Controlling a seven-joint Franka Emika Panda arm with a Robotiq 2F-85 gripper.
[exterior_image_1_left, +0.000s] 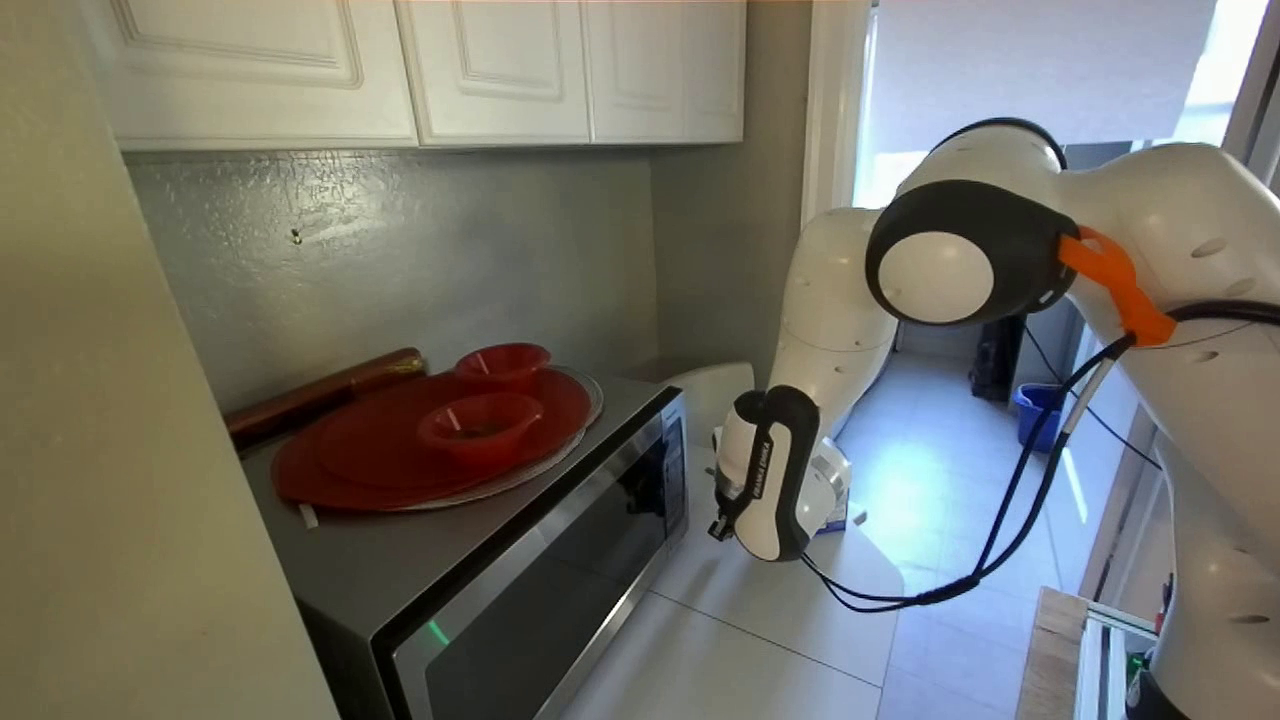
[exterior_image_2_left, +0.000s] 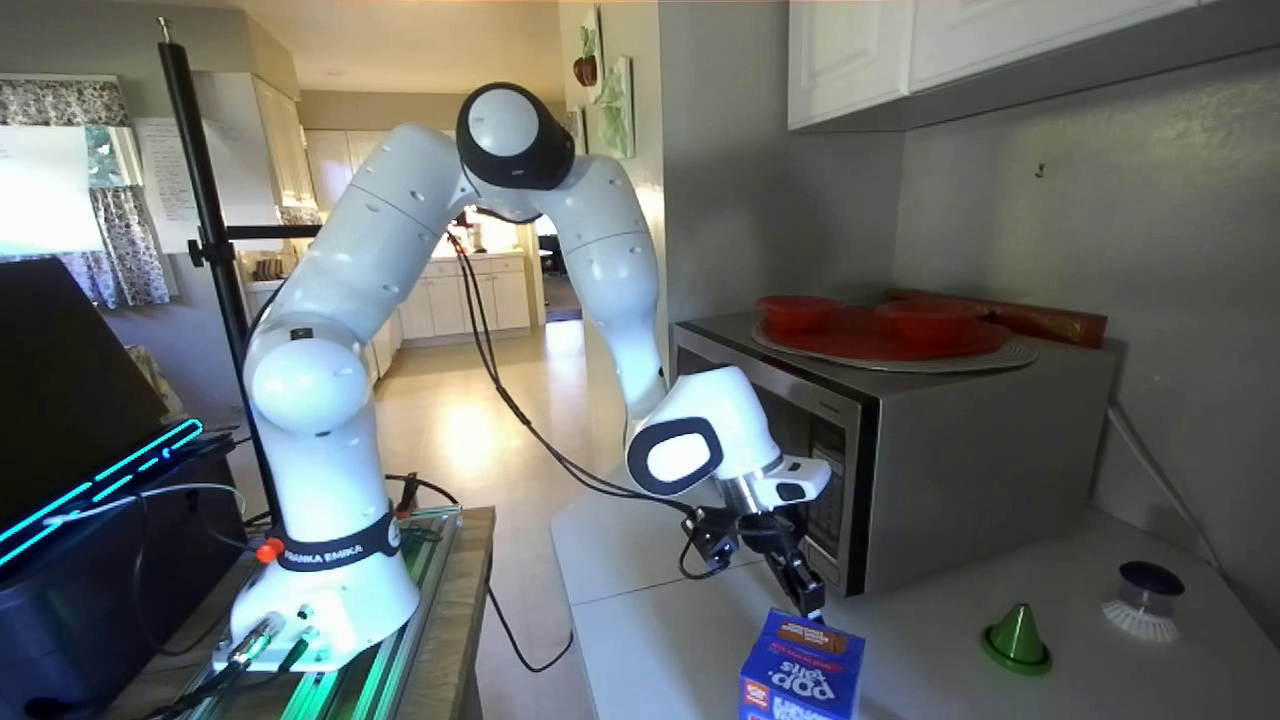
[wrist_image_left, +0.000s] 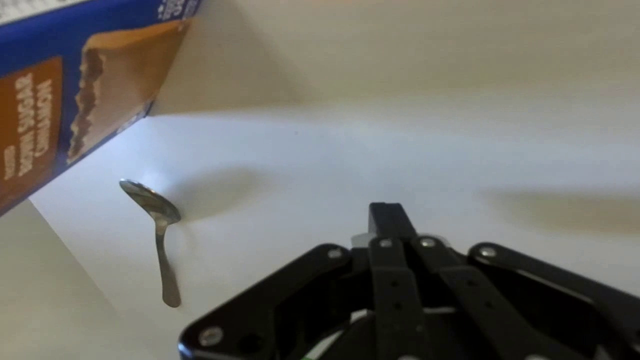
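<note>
My gripper (exterior_image_2_left: 812, 603) points down above the white countertop in an exterior view, close behind a blue Pop Bits box (exterior_image_2_left: 800, 670). In the wrist view its black fingertips (wrist_image_left: 392, 220) are together, with nothing seen between them. The box (wrist_image_left: 95, 95) fills the upper left of the wrist view, away from the fingers. A metal spoon (wrist_image_left: 162, 240) lies on the countertop left of the fingers, near the box. In an exterior view the arm hides the fingers, and only a blue bit of the box (exterior_image_1_left: 836, 520) shows behind the wrist.
A microwave (exterior_image_2_left: 985, 470) stands beside the gripper, topped with red plates (exterior_image_1_left: 345, 450) and red bowls (exterior_image_1_left: 480, 425). A green cone (exterior_image_2_left: 1018, 640) and a scrub brush (exterior_image_2_left: 1145, 600) are on the countertop (exterior_image_2_left: 640, 620). White cabinets (exterior_image_1_left: 490, 70) hang above. Cables (exterior_image_1_left: 960, 590) loop from the arm.
</note>
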